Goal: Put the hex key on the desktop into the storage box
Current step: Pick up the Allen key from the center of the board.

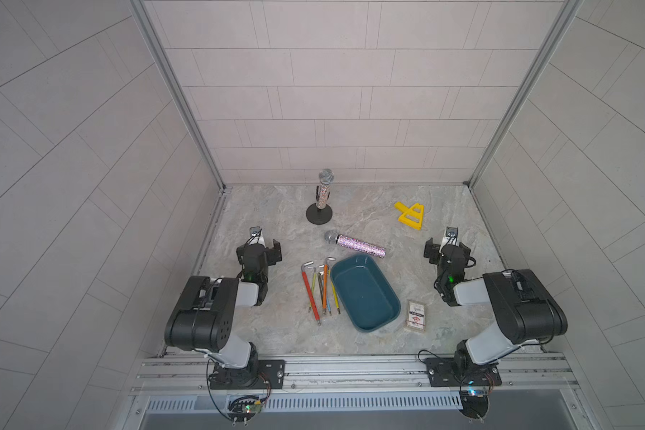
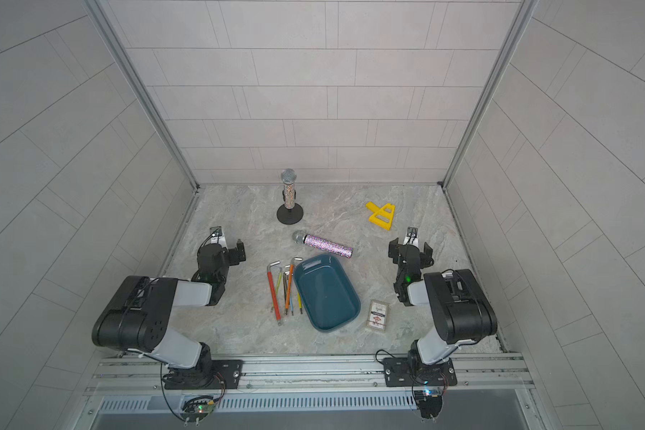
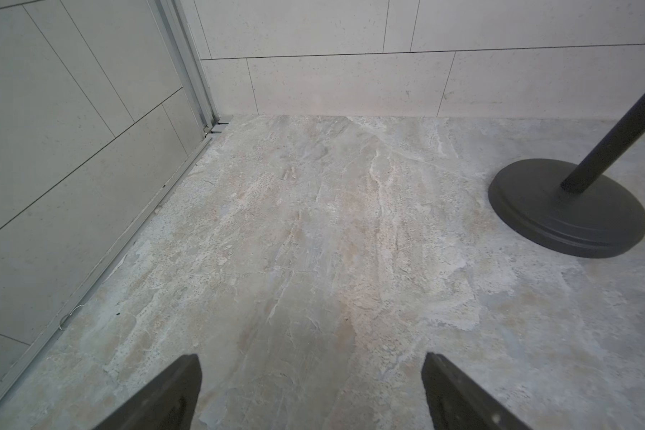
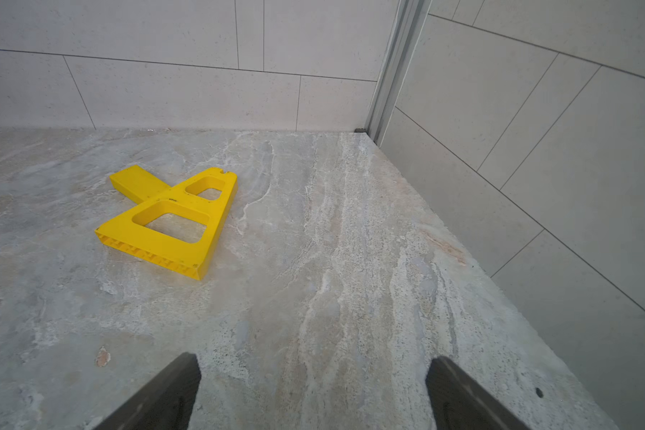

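My left gripper [image 3: 311, 372] and right gripper [image 4: 313, 372] both gape empty. The hex keys [image 1: 325, 286] lie on the desktop [image 1: 276, 335] between them, nearer the left, just beside the box [image 1: 365, 294]. They look thin, stiff and probably slippery, so I'd pinch a coloured shank midway.

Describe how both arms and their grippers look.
The left arm and right arm share black rounded joint housings, pale grey links, loose black cables and a green light near each wrist. The left gripper and right gripper have dark, tapering flat fingers.
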`<act>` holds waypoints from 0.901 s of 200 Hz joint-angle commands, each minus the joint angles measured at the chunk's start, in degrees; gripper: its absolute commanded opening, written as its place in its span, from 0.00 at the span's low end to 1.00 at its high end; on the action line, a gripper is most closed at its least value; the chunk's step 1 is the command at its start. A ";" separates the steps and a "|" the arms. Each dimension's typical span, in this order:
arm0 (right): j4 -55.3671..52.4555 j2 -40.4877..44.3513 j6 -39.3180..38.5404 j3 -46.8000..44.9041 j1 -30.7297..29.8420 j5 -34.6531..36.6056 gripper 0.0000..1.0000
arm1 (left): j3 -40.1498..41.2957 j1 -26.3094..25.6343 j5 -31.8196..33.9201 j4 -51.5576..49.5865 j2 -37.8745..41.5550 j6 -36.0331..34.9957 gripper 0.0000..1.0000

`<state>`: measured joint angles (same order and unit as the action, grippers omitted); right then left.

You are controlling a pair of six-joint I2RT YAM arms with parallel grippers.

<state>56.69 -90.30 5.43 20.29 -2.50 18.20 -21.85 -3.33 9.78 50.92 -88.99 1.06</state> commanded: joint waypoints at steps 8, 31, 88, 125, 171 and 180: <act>-0.22 0.48 0.56 -0.26 0.08 0.08 1.00 | -0.74 0.26 -1.30 -0.55 -0.39 -1.06 1.00; -0.28 0.48 0.55 -0.27 0.11 0.09 1.00 | -0.74 0.26 -1.25 -0.53 -0.39 -1.00 1.00; -0.26 0.48 0.55 -0.31 0.05 0.04 1.00 | -1.15 0.28 2.69 -0.94 -0.63 0.45 1.00; 0.15 2.35 0.23 -1.11 -0.45 1.81 1.00 | 0.07 0.22 3.66 0.91 0.08 0.75 1.00; -10.56 15.97 -1.77 -0.52 -4.23 9.67 1.00 | 1.79 -1.54 7.93 -10.84 17.72 1.80 1.00; -11.92 19.70 -1.79 0.52 -4.18 9.21 1.00 | 1.23 -1.66 8.03 -14.76 22.49 4.99 1.00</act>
<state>52.03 -78.98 4.12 17.82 -6.35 23.16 -18.98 -4.25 15.18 45.17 -77.17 1.93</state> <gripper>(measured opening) 0.999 0.998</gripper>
